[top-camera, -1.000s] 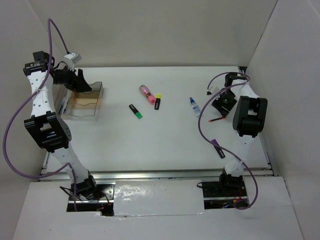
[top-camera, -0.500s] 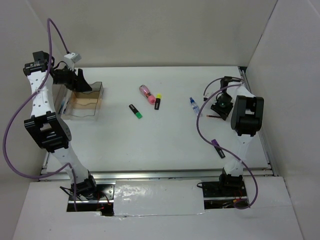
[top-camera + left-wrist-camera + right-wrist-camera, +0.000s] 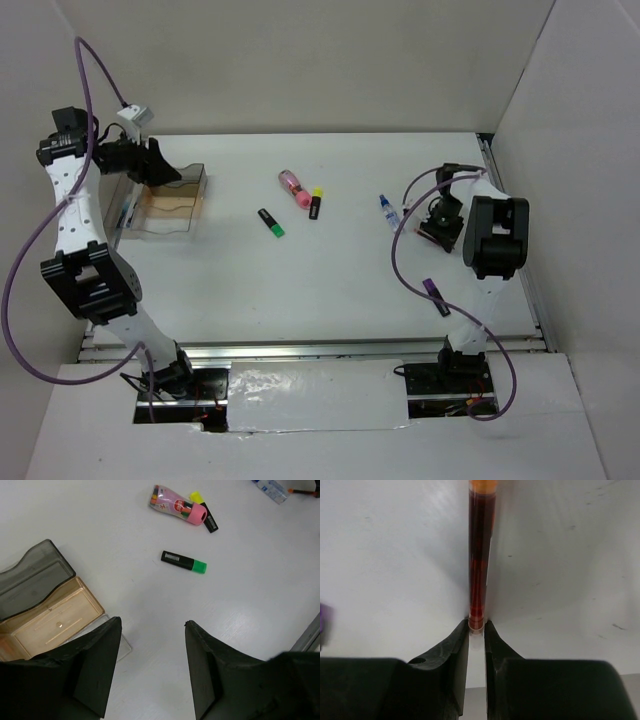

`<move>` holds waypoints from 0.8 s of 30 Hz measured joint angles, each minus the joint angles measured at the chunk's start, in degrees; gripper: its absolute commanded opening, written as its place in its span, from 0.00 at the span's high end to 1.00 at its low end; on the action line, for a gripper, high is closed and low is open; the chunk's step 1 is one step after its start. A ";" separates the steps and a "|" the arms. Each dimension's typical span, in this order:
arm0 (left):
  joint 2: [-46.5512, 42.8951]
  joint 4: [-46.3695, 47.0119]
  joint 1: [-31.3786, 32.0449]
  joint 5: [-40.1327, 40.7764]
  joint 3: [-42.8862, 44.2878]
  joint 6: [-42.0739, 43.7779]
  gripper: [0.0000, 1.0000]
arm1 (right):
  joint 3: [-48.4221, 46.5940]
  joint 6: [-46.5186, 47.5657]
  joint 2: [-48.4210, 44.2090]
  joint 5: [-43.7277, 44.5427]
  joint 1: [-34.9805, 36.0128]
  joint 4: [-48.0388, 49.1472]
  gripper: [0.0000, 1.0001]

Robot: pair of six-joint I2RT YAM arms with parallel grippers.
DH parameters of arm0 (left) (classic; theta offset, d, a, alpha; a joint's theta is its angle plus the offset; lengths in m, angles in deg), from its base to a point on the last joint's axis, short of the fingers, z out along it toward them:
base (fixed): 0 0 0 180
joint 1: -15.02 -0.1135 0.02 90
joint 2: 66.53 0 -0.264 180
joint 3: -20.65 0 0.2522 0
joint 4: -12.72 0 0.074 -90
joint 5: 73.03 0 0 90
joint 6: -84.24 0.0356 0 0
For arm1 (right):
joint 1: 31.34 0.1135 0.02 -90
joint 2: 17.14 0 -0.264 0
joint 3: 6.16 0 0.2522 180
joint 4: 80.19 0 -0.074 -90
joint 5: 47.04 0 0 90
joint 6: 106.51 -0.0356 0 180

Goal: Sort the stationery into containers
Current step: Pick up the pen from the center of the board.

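The clear box with a tan bottom (image 3: 170,203) stands at the far left and shows in the left wrist view (image 3: 52,622). My left gripper (image 3: 152,168) hangs open and empty above its far edge (image 3: 152,625). A pink tube (image 3: 292,186), a yellow-ended highlighter (image 3: 316,203) and a green-ended highlighter (image 3: 271,223) lie mid-table. They also show in the left wrist view: tube (image 3: 177,505), yellow (image 3: 204,517), green (image 3: 183,561). A blue-capped bottle (image 3: 388,212) lies right of centre. My right gripper (image 3: 440,215) is shut on the end of a thin red pen (image 3: 480,555) at the table surface.
A purple-ended highlighter (image 3: 436,296) lies near the right arm's base side. White walls close in the table at the back and both sides. A grey translucent part (image 3: 30,577) adjoins the box on its far side.
My right gripper has moved a little toward the table's front edge, with the red pen now between its fingers. My left arm has shifted slightly left and up above the box.
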 measured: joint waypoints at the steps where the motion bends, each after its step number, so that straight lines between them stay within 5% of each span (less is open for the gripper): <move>1: -0.59 0.79 0.00 -0.37 -0.61 -0.35 0.34 | 0.22 0.00 -0.26 -0.57 0.00 -0.37 1.00; 12: -12.85 13.81 4.44 -0.66 -11.58 2.60 0.33 | -7.80 -2.51 -6.54 -15.56 1.20 -12.33 1.00; 18: -25.62 17.59 21.09 4.76 -23.21 17.90 0.38 | -7.72 -5.62 -13.20 -27.52 10.10 -15.41 1.00; 24: -43.23 26.69 43.41 13.73 -45.83 33.29 0.44 | -5.86 -9.44 -14.03 -39.10 21.14 -16.24 1.00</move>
